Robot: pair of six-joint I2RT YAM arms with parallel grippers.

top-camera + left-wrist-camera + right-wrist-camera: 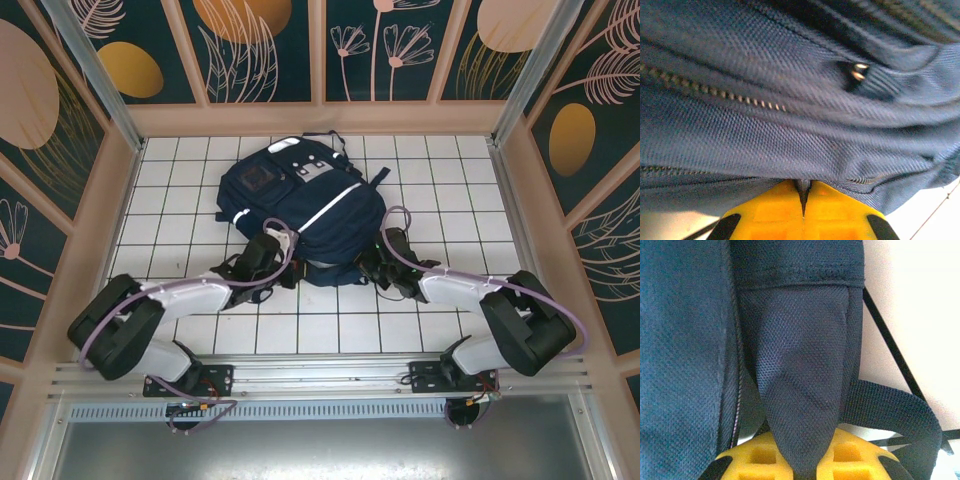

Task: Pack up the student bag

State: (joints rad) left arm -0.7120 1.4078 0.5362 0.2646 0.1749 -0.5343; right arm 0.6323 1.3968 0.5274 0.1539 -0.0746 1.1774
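The student bag [300,205], navy blue with white stripes and pale front patches, lies flat in the middle of the tiled floor. My left gripper [283,262] is at its near left edge. In the left wrist view the yellow fingers [770,215] are pressed together under a fold of blue fabric [790,125], and a thin dark sliver of the bag is pinched at their tips. My right gripper [372,265] is at the near right corner. It is shut [805,465] on a tapered dark mesh tab [800,390] of the bag, beside a webbing strap [890,407].
The bag's zipper [715,92] runs across the left wrist view. Thin black grout lines run between the white tiles to the right. Dark flower-printed walls in beige frames [125,190] enclose the tiled floor on three sides, and both arm bases [190,380] sit on the near rail.
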